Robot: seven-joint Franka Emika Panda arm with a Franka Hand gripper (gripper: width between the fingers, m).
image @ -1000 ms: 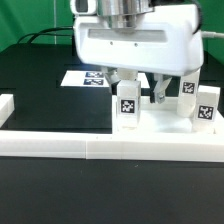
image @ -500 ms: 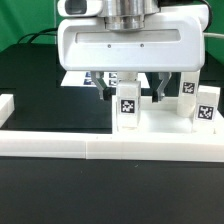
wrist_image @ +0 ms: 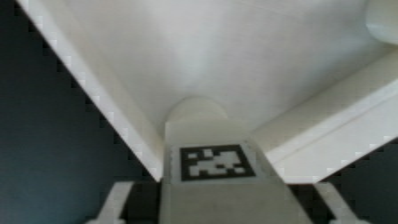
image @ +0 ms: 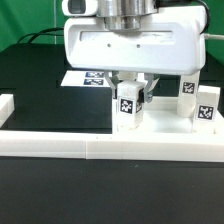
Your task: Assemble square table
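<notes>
The gripper (image: 129, 86) pinches an upright white leg block (image: 127, 107) — black-and-white tag facing out — on the square slab (image: 165, 122).

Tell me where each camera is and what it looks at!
Exterior view: sits off the arm, low at the table's edge, facing the white two-finger gripper closing around a small white tagged leg block; the gripper's big white body fills the top.
Wrist view: rides on the wrist, looking down between the fingers.
Both show that leg block.
</notes>
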